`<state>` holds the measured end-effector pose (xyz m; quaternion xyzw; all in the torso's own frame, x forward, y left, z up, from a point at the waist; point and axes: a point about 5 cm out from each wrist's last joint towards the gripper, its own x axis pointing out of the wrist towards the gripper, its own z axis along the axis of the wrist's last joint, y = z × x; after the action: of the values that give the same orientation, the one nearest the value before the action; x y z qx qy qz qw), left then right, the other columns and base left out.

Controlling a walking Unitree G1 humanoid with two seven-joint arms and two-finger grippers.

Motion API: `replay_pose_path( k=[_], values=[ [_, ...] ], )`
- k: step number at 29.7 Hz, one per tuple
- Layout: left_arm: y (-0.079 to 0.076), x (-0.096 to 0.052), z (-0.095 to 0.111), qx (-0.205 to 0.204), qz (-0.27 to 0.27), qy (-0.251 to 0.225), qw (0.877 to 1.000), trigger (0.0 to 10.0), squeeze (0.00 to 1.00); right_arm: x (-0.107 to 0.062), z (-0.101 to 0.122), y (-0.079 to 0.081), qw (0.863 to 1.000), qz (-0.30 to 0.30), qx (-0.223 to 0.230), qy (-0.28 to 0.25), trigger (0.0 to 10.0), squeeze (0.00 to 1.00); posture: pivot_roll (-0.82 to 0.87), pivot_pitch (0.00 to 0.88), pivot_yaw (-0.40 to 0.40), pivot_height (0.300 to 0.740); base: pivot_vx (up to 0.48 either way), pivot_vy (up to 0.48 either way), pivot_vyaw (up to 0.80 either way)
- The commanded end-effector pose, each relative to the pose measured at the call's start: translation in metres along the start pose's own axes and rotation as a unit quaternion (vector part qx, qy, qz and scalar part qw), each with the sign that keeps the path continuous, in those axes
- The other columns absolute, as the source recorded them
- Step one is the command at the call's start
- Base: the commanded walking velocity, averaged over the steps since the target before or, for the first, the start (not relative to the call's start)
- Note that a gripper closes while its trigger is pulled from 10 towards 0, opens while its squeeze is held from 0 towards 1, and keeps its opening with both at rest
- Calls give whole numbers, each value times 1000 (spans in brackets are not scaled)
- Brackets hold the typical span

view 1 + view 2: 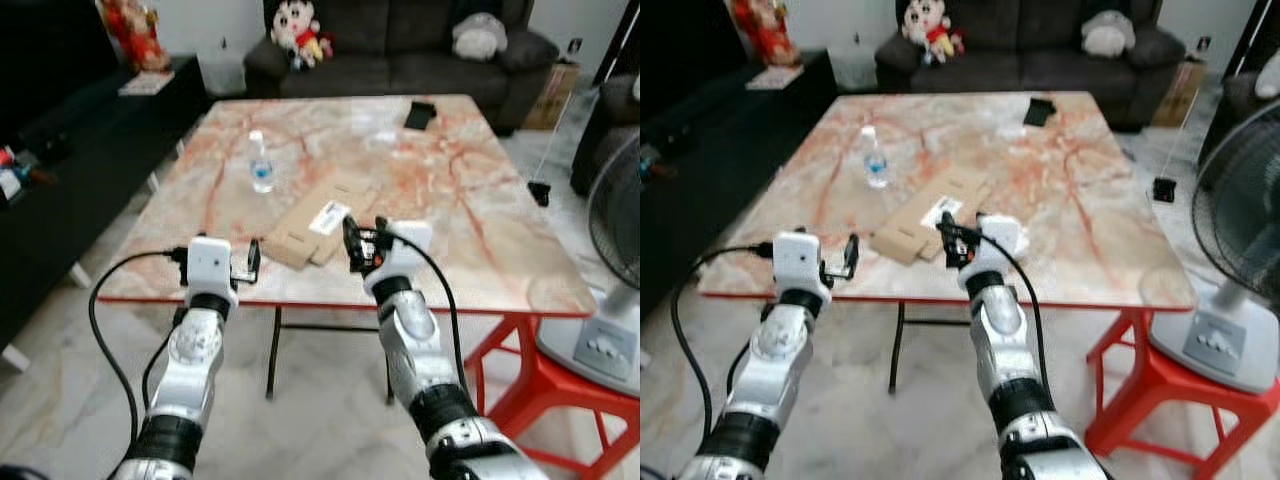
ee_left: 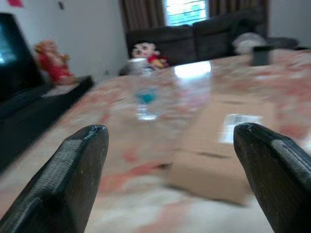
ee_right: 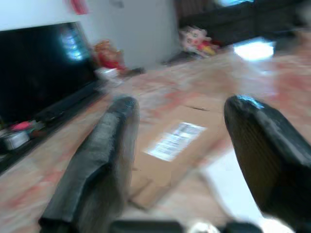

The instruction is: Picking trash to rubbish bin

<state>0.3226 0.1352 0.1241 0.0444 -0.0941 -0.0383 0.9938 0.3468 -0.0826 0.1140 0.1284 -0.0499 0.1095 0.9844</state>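
Observation:
A flattened cardboard box (image 1: 318,226) with a white label lies near the front edge of the marble table (image 1: 500,230). A clear plastic bottle (image 1: 261,162) with a blue label stands upright further back on the left. My left gripper (image 1: 253,263) hovers open at the table's front edge, just left of the cardboard; in its wrist view the cardboard (image 2: 218,150) and bottle (image 2: 146,92) lie ahead of the gripper (image 2: 170,128). My right gripper (image 1: 362,243) is open over the cardboard's near right corner, and the labelled cardboard (image 3: 180,145) lies between its spread fingers (image 3: 252,141).
A black flat object (image 1: 420,115) lies at the table's far side. A standing fan (image 1: 615,230) and a red stool (image 1: 520,370) are on the right. A dark sofa (image 1: 400,50) is behind the table, and a black cabinet (image 1: 90,120) runs along the left.

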Motion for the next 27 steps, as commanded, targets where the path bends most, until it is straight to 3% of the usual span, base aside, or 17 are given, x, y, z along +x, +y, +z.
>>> replay_pose_path(
  k=[1,25,26,27],
  values=[
    [4,2,4,4,0,-4,1000,10000,0,4,5,7,1000,6,11,-6,10000,1000,99,0,32,740,292,0,0],
    [9,2,9,5,12,-2,1000,10000,0,6,9,3,1000,-2,28,-9,10000,1000,119,0,33,740,289,0,0],
    [9,2,9,4,12,-2,1000,10000,0,7,9,2,1000,-7,28,-5,10000,0,118,0,32,740,281,0,0],
    [9,2,9,4,12,-2,1000,10000,0,7,9,1,1000,-8,29,-4,10000,0,118,0,32,740,281,0,0]
  ],
)
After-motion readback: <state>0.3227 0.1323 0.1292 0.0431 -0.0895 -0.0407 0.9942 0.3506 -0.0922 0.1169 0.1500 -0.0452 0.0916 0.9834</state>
